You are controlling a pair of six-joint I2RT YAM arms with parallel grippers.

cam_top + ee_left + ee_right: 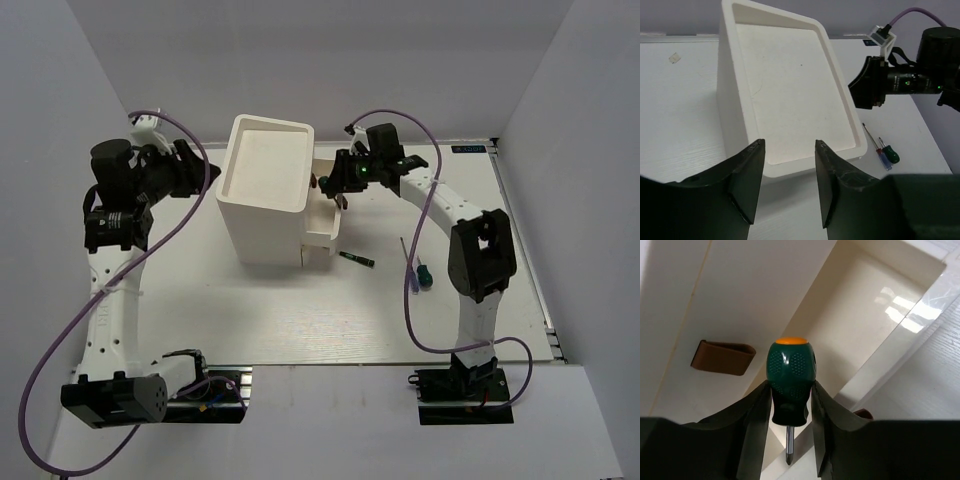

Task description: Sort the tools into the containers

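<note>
My right pincer (789, 407) clamps a green screwdriver (790, 367), centre frame, over the open drawer (875, 320). My left pincer (788, 175) gapes wide facing the cabinet (790, 90); two more screwdrivers (886, 154) lie lower right on the tabletop (680, 115).

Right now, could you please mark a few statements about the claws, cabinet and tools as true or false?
The right claw grips a stubby green-handled screwdriver with an orange cap. True.
The left claw holds pliers. False: it is open and empty.
Every drawer of the tall white cabinet is shut. False: one white drawer is pulled out.
Two thin screwdrivers lie on the white table. True.
</note>
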